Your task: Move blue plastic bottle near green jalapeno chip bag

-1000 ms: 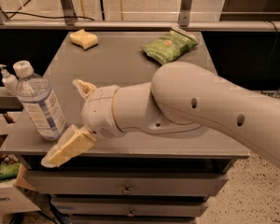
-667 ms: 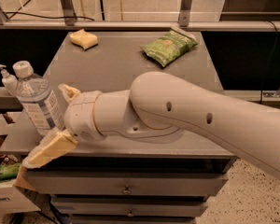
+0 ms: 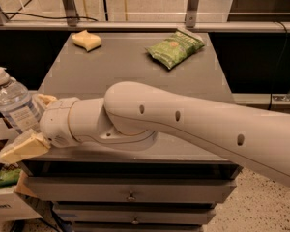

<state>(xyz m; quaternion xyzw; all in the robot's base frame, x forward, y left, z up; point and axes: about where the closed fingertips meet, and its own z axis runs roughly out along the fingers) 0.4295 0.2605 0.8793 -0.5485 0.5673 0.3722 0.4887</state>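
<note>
The blue plastic bottle (image 3: 13, 105), clear with a white cap and a striped label, stands slightly tilted at the table's left edge. My gripper (image 3: 33, 124) is at the bottle, open. One tan finger (image 3: 20, 149) is below and in front of the bottle, and the other finger (image 3: 46, 99) is just to its right. The bottle's lower part sits between them. The green jalapeno chip bag (image 3: 174, 47) lies at the far right of the grey table (image 3: 125, 66), well away from the bottle. My thick white arm hides the table's front part.
A pale yellow sponge (image 3: 87, 40) lies at the far left of the table. Drawers (image 3: 130, 196) sit under the tabletop. A box with green items (image 3: 5, 178) stands on the floor at the lower left. A metal rail (image 3: 193, 25) runs behind the table.
My arm has swung left, bringing the gripper from the table's front left to the bottle, so its fingers now flank the bottle's lower part. The small pump dispenser beside the bottle no longer shows.
</note>
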